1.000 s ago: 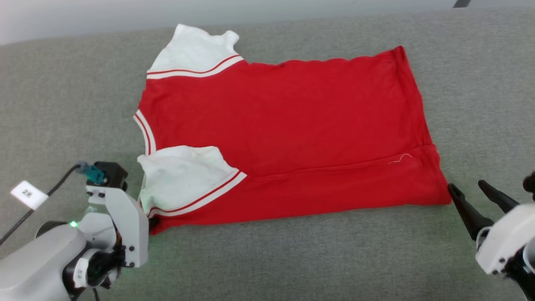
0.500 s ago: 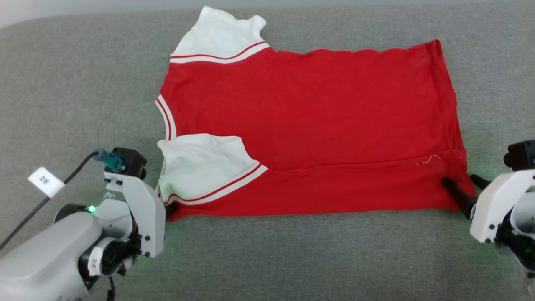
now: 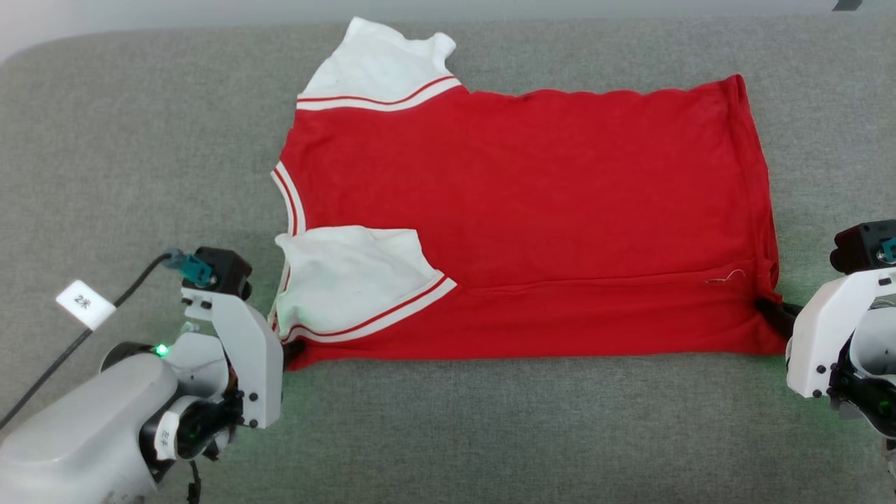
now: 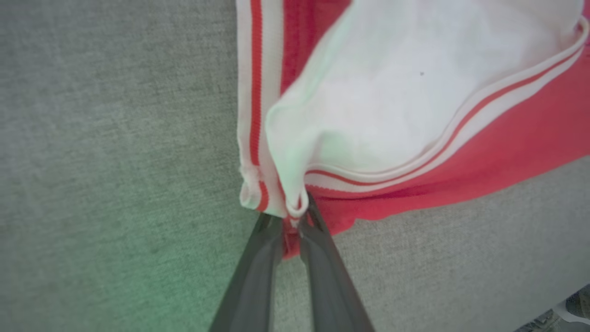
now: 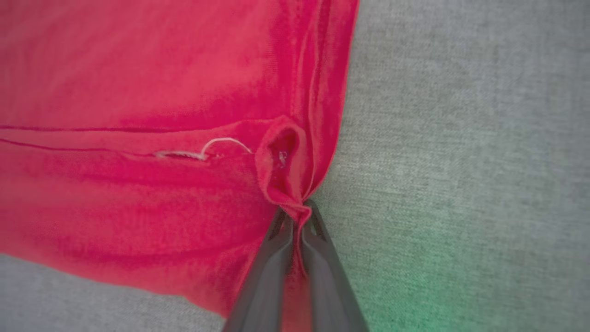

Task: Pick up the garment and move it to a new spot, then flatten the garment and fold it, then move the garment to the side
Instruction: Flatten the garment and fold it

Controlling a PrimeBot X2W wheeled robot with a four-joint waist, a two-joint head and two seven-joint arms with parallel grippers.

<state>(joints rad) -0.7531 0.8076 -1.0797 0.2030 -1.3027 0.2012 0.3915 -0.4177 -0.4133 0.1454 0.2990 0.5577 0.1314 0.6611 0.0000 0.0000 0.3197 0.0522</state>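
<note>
Fold step, near-edge grasp: garment [image 3: 532, 210] flat on grey surface [image 3: 140, 140].
L tool [image 4: 289, 217] clamped on sleeve-side corner, R tool [image 5: 297, 210] on hem corner; next, prob. pull both toward near side, then let go.

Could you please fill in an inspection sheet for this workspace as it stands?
Surface: grey fabric surface, flat.
Job's things: red T-shirt with white sleeves lies spread out; near sleeve folded onto the body, near long edge turned over.
Clutter: nothing seen.
Grippers: left gripper shut on the shirt's collar-side near corner; right gripper shut on its hem-side near corner.
Cables: dark cable with a white tag runs to the left arm.
Surroundings: pale strip beyond the surface's far edge.
</note>
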